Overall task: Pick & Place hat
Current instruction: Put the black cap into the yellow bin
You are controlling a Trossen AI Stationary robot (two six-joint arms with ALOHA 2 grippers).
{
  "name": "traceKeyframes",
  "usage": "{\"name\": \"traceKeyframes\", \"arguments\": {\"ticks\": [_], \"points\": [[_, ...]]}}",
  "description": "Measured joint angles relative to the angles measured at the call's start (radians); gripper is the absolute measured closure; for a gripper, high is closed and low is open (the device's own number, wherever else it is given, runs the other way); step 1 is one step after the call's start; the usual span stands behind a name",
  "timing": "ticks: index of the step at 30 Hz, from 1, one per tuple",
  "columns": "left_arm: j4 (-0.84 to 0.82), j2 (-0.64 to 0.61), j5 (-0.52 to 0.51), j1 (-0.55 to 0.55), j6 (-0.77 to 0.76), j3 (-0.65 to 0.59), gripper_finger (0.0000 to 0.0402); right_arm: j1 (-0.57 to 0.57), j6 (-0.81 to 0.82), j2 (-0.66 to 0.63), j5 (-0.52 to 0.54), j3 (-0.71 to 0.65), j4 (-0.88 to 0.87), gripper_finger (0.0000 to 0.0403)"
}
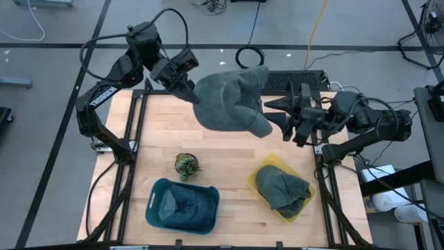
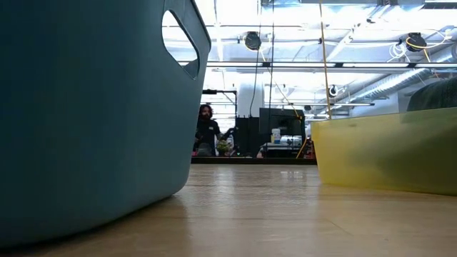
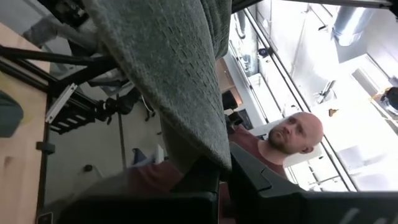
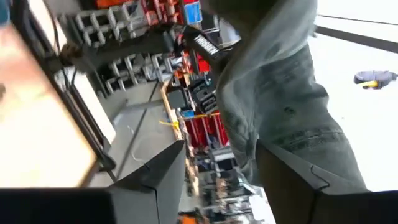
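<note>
High view: wooden surface [image 1: 229,156] below, grey hat [image 1: 231,104] stretched mid-air at upper centre. Left fingers [image 1: 191,92] pinched tight on its left edge; right fingers [image 1: 279,114] part open, just short of the hat's right side.

Place: a robotics lab or workshop in a large industrial hall.
Counter: a wooden counter [image 1: 222,139] in a dark metal frame, standing on grey concrete floor.
Beyond the counter: monitors and dark equipment racks [image 2: 275,132], with a person [image 2: 206,132] among them.
Above the counter: exposed ducts [image 2: 400,78], beams and hanging cables.
Beside the counter: shelving with red storage bins [image 4: 202,134].
</note>
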Motion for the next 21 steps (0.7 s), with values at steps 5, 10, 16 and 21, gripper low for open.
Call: {"name": "traceKeyframes", "arguments": {"ticks": [5,10,16,21], "points": [[-0.001,0.000,-0.030,-0.021,-0.023,0.000,0.0390,0.000,-0.129,0.029,0.005,0.000,0.019,0.0222],[0.000,0.000,-0.070,-0.035,-0.028,0.000,0.0391,0.000,-0.191,0.059,0.004,0.000,0.122,0.0223],[-0.001,0.000,-0.095,-0.046,-0.031,0.000,0.0391,0.000,-0.304,0.086,0.002,0.000,0.210,0.0223],[-0.001,0.000,-0.100,-0.051,-0.028,0.000,0.0391,0.000,-0.315,0.106,0.003,0.000,0.231,0.0244]]}}
